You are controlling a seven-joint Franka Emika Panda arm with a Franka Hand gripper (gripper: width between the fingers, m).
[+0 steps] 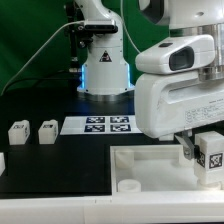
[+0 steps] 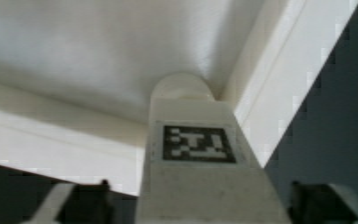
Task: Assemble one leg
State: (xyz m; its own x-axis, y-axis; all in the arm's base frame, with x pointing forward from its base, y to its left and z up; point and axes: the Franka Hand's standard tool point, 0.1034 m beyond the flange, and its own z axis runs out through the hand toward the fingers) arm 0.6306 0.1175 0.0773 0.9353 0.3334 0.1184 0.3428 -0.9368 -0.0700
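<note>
- The leg (image 2: 197,105) is closest to the wrist camera. It is a white block with a rounded far end, and a black-and-white tag (image 2: 199,143) sits on the face towards the lens.
- The gripper (image 2: 202,207) is nearly wide open around this leg, with a dark finger (image 2: 83,205) on each side at its near end.
- In the wrist view the leg's rounded end lies over the large white tray-like piece (image 2: 87,50), just beside the raised rim (image 2: 286,60). Dark table shows outside that rim. I cannot tell whether the tip touches the white surface.
- In the exterior view the gripper (image 1: 206,150) has the leg (image 1: 212,155) upright between its open fingers at the exterior view's right, with the tag facing the camera. It is over the right part of the tray-like piece (image 1: 150,168), and the frame cuts it off there.
- The bulky white wrist housing (image 1: 175,95) hangs directly above and leaves much of the piece's far edge in sight.
- The marker board (image 1: 100,125) lies flat near the piece's far edge but apart from it.
- Two more legs (image 1: 18,132) (image 1: 47,131) stand side by side at the exterior view's left, well apart from the gripper.
- Bare black table (image 1: 60,170) lies open between those legs and the tray-like piece's left edge.
</note>
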